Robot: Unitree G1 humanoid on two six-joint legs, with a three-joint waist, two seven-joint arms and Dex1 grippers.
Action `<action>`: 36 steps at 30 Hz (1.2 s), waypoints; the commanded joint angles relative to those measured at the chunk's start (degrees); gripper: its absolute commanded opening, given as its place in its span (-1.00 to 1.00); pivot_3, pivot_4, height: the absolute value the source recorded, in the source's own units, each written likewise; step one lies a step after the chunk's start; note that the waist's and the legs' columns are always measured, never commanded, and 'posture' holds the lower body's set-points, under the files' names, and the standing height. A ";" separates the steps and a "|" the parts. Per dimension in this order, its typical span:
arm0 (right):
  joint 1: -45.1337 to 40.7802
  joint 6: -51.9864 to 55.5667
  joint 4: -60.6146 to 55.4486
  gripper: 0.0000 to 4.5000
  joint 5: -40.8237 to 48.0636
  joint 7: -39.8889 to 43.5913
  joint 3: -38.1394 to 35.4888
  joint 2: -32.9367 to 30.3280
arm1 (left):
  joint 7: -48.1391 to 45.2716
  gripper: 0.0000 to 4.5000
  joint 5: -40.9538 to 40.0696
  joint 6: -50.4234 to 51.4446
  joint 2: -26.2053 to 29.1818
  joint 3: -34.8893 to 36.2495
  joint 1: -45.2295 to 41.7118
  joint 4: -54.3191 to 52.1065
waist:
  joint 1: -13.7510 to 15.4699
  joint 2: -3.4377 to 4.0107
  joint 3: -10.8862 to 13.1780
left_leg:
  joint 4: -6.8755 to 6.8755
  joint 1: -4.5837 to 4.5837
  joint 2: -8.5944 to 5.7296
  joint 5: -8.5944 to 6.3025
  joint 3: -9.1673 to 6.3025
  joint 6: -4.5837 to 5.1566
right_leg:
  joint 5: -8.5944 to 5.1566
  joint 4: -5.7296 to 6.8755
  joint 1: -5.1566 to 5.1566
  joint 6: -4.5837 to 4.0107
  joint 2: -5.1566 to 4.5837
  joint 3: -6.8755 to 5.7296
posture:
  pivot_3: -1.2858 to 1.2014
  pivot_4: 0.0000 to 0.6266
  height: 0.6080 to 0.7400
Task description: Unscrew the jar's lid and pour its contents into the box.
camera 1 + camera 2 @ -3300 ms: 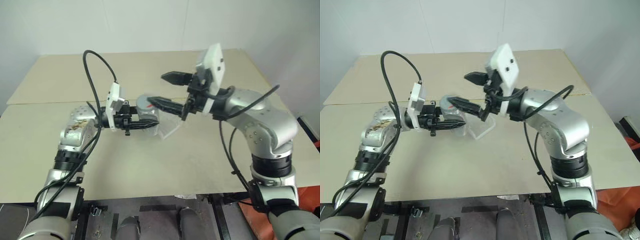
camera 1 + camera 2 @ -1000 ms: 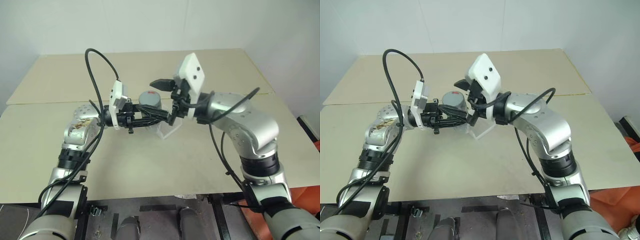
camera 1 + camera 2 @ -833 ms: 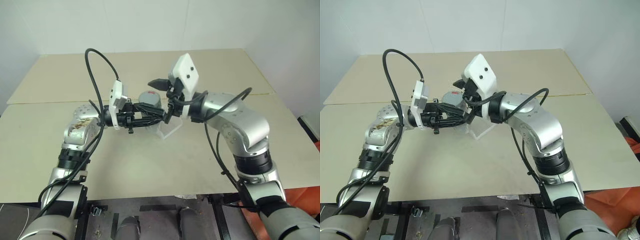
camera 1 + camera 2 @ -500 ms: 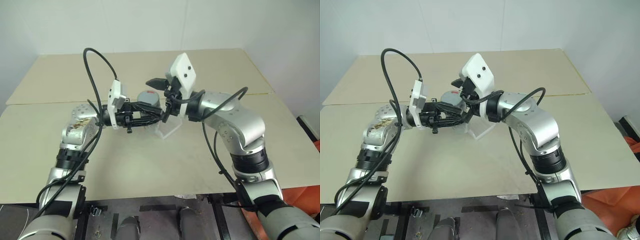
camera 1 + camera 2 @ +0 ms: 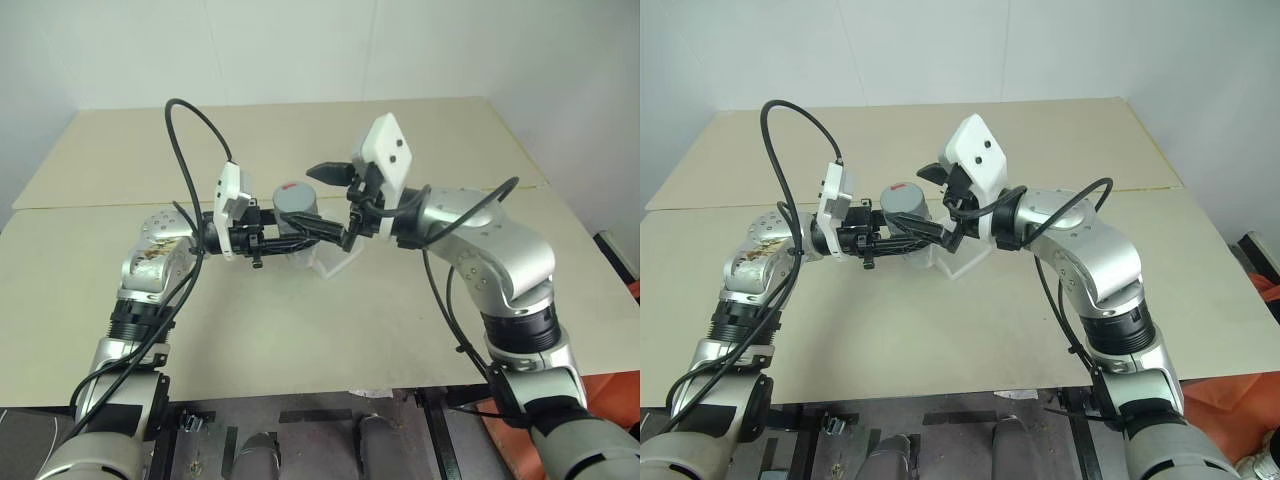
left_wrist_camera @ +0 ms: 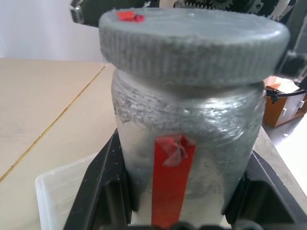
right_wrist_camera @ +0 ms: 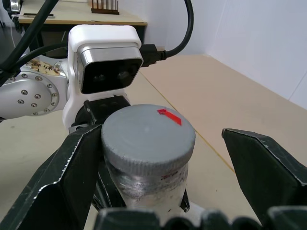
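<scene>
Since a moment ago, little has been shifted. Above the clear shallow plastic box (image 5: 330,262), the silvery red-marked jar (image 5: 293,222) is clamped by the left gripper (image 5: 300,238); its ribbed grey lid (image 7: 147,136), seemingly rigid and grippable, is straddled by the wide-open right gripper (image 5: 335,205).

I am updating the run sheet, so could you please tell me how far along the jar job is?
Done: the left gripper holds the jar upright above the box. In hand: the right gripper stands open around the lid, not clamped. Left: unscrewing the lid and pouring; the box looks empty.
</scene>
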 commanded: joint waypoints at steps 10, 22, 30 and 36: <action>1.37 -1.15 -0.43 0.98 0.03 -2.16 -6.82 -4.12 | -1.47 -0.14 -1.03 -0.67 1.39 0.70 0.06 -3.11 | 0.05 0.00 0.00 | 0.00 0.00 0.00 0.00 0.00 0.00 | 0.00 -0.02 0.00 0.00 0.00 0.00 | 0.03 -0.52 1.00; 2.68 -0.90 -1.39 0.98 0.22 -0.64 -7.61 -5.60 | -1.83 -0.14 -1.02 -0.55 1.58 0.84 0.13 -3.20 | 0.08 0.00 0.00 | 0.00 0.00 0.00 0.00 0.01 0.00 | 0.00 -0.03 0.01 0.00 0.00 0.00 | 0.03 -0.52 1.00; 5.09 -0.01 -5.90 0.98 3.46 3.28 -8.57 -8.51 | -0.61 -0.14 -0.03 -1.58 1.06 0.96 0.08 -2.11 | 0.11 0.00 0.00 | 0.00 -0.01 0.00 0.00 0.01 0.00 | 0.00 -0.04 0.00 0.00 0.00 0.00 | 0.03 -0.52 1.00; 4.01 2.53 -9.35 0.98 8.00 2.04 -8.76 -6.85 | -0.21 -0.14 0.43 -2.40 0.53 0.56 0.13 -1.54 | 0.08 0.00 0.00 | 0.00 0.01 0.00 0.00 0.01 0.00 | 0.00 -0.04 0.02 0.00 0.00 0.00 | 0.03 -0.52 1.00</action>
